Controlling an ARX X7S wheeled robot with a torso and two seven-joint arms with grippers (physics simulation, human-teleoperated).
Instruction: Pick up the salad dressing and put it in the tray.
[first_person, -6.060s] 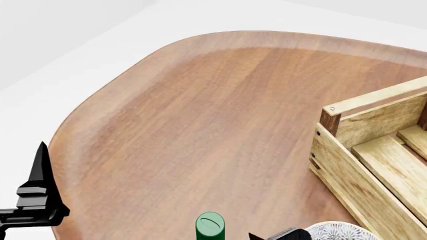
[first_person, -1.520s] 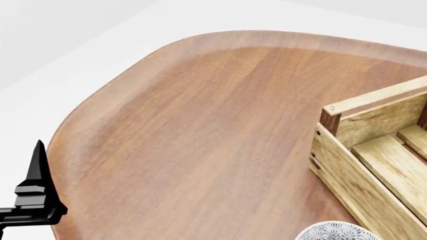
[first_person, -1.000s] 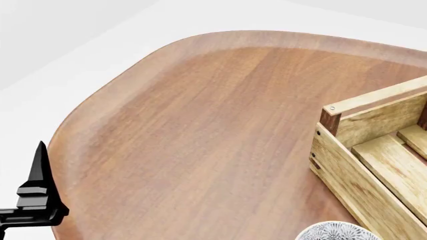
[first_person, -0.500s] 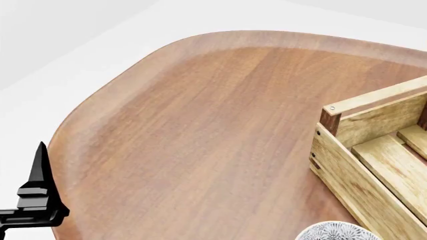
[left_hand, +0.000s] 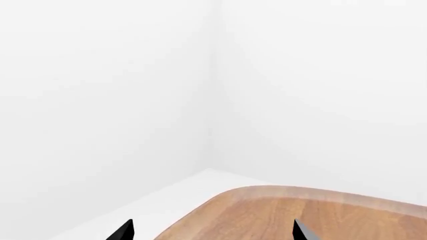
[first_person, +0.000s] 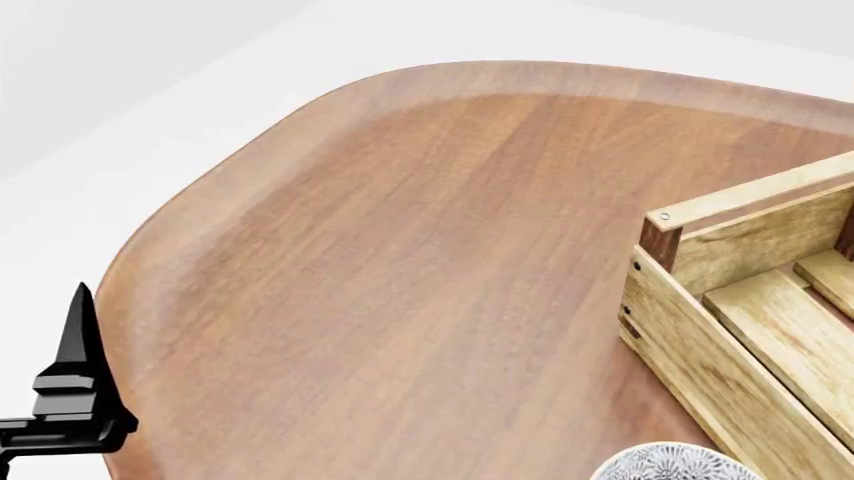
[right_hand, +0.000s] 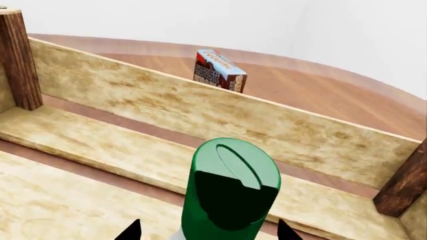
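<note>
Room: plain white walls and floor, meeting in a corner beyond the table's far-left edge.
Table (first_person: 400, 260): warm brown wood with a rounded, slightly raised rim; its left and middle lie bare in the head view.
Left gripper (left_hand: 212, 232): idle at the table's near-left edge; two black fingertips (left_hand: 123, 231) set well apart with nothing between them, so the jaws stand wide.
Bowl (first_person: 674, 466): grey-white patterned rim at the near edge, just beside the crate's near-left wall.
Tray (first_person: 694, 340): slatted light-wood crate with dark corner posts on the right side of the table; open top, slat floor with gaps showing in the right wrist view.
Salad dressing (right_hand: 230, 187): over the tray's slat floor, inside its walls, dark-green cap uppermost; out of the head view.
Right gripper (right_hand: 205, 231): two black fingertips flank the bottle low down, so the jaws look closed on its body below the cap, though the contact itself is cut off.
Carton (right_hand: 219, 70): brown-and-white, upright on the table beyond the tray's far wall.
Handling: probably light and rigid; the smooth round sides could slip or twist, so a hold on the body beneath the cap seems soundest.
Room to move: open floor on every side of the bottle; walls and posts stand well off, so a straight descent looks unobstructed. A narrow base may tip across the slat gaps.
</note>
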